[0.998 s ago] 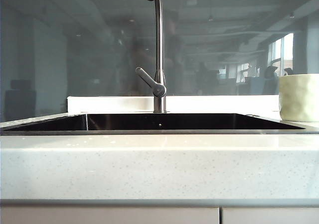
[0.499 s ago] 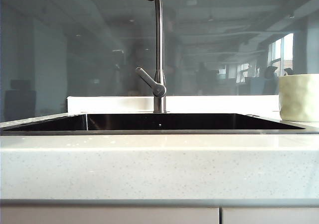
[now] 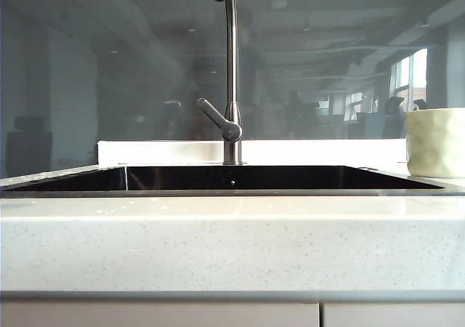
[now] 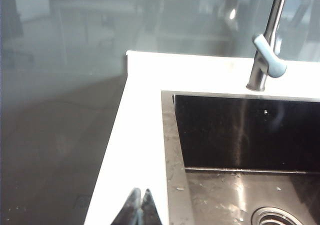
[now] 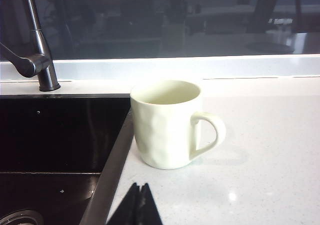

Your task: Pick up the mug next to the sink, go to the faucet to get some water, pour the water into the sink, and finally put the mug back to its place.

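Mug (image 5: 167, 124) pale cream-green, dimpled, upright beside sink (image 5: 112, 160); both fingers pressed together

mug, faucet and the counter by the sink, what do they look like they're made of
Mug: likely glazed ceramic, pale cream-green, with faintly dimpled sides and a soft sheen.
Faucet: brushed metal, probably stainless steel, with a dull grey sheen and no mirror shine.
Counter: pale speckled stone or a stone-like composite, polished enough to show a glare spot.
Both pincers, left and right, are shut, away from all three.
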`<state>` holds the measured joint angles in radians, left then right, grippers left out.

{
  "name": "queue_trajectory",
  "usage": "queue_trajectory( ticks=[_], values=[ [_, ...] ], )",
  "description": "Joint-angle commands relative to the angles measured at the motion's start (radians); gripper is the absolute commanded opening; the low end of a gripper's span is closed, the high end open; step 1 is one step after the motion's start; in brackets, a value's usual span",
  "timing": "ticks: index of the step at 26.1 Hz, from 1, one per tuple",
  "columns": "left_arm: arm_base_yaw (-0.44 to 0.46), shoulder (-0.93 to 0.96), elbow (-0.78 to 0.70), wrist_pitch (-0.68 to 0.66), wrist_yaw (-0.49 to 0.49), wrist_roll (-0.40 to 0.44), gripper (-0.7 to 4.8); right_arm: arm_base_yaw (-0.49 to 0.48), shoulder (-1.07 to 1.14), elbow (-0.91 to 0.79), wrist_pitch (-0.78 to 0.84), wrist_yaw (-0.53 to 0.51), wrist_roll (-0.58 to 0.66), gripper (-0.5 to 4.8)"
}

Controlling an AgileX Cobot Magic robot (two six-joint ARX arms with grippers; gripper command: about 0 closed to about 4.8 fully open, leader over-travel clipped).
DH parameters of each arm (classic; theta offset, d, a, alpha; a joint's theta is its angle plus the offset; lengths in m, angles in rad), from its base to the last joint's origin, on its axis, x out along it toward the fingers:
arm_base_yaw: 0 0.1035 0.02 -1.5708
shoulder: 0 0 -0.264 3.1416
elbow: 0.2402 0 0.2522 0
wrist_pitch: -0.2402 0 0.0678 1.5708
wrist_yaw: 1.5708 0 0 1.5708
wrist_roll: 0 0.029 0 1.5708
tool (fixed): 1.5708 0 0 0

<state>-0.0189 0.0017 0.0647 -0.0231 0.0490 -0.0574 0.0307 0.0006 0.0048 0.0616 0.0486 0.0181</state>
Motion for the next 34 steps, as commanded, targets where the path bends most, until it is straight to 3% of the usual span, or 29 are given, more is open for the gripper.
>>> queue_trajectory(
  ticks=[1,6,13,16,34],
  values=[
    [0.0,0.002,-0.053,0.09,0.018,-0.002,-0.06,0.0,-0.002,-0.003,0.017,0.002,0.0,-0.01],
    [-0.015,0.002,-0.055,0.085,0.014,0.05,-0.06,0.0,-0.002,-0.003,0.017,0.002,0.0,-0.01],
    [-0.021,0.002,-0.055,0.129,0.014,0.05,-0.06,0.0,-0.002,-0.003,0.017,0.002,0.0,-0.01],
    [-0.02,0.002,-0.055,0.137,-0.03,0.05,-0.06,0.0,-0.002,-0.003,0.017,0.002,0.0,-0.01],
    [-0.02,0.002,-0.055,0.136,-0.026,0.05,-0.05,0.0,-0.002,-0.003,0.017,0.002,0.0,-0.01]
  ],
)
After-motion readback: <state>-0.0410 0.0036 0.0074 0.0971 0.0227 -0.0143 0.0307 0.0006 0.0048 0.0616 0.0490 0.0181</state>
